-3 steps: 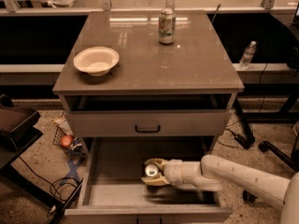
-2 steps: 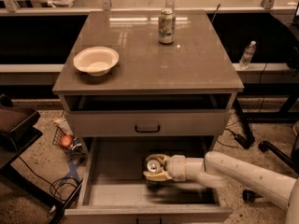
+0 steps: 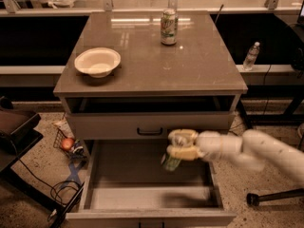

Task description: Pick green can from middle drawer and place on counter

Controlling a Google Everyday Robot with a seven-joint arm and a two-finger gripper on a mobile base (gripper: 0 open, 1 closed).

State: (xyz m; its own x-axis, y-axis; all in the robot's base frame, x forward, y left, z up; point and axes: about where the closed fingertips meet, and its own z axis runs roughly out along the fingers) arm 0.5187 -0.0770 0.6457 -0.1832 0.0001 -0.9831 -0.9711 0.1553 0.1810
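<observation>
My gripper (image 3: 179, 145) is above the open middle drawer (image 3: 142, 197), just in front of the grey drawer front with the black handle. It is shut on the green can (image 3: 171, 162), which hangs tilted below the fingers, lifted off the drawer floor. My white arm (image 3: 251, 151) reaches in from the right. The counter (image 3: 190, 65) is the glossy grey-brown top above.
On the counter stand a white bowl (image 3: 97, 61) at the left and a taller pale can (image 3: 168, 26) at the back. A clear bottle (image 3: 251, 56) stands on a shelf at the right. Cables and clutter lie on the floor at the left.
My gripper has risen from the drawer floor with the green can in it, up to the level of the drawer front above.
</observation>
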